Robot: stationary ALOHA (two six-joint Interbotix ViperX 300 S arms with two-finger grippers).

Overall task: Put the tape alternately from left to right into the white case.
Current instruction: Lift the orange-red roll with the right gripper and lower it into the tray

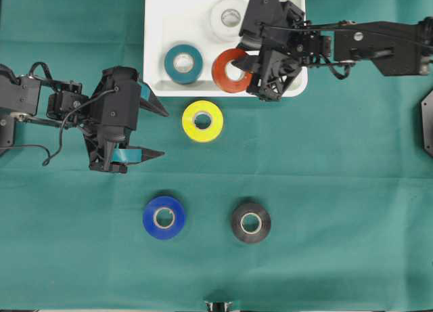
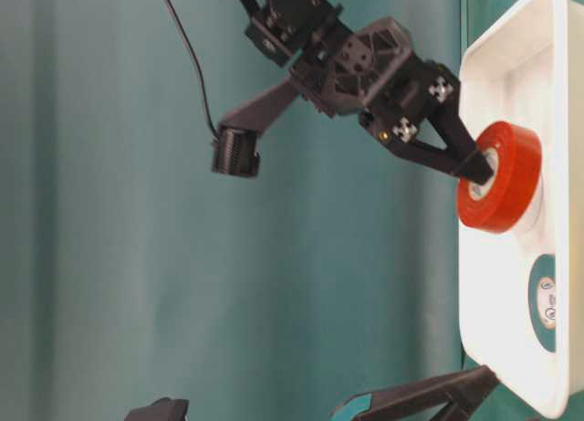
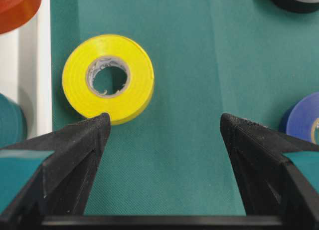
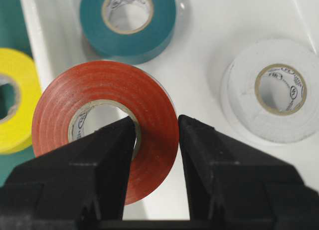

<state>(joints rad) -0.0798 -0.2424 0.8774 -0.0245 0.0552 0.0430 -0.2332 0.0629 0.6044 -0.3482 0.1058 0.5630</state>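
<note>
Overhead: shallow white rectangular plastic case [image 1: 154, 68] at top centre of the green cloth tabletop [image 1: 325, 190]. Inside it lie a teal tape roll [image 1: 183, 63] and a white tape roll [image 1: 229, 17]. Right hand [image 1: 238, 63], reaching in from the right, is clenched on the wall of a red-orange tape roll [image 1: 223, 75] over the case's near edge. Yellow tape roll [image 1: 202, 120] lies flat on the cloth just below the case; blue tape roll [image 1: 164, 217] and black tape roll [image 1: 250, 222] lie lower, side by side but apart. Left hand [image 1: 159, 131] spread wide, holding nothing, pointing at the yellow roll. Table-level: red-orange roll is tilted on edge, one finger through its core, raised off the case floor. Left wrist: both fingers wide apart, yellow roll ahead near the left finger; touching or not, cannot tell. Right wrist: fingers pinch the red-orange roll's wall, one inside the core, one outside.
</note>
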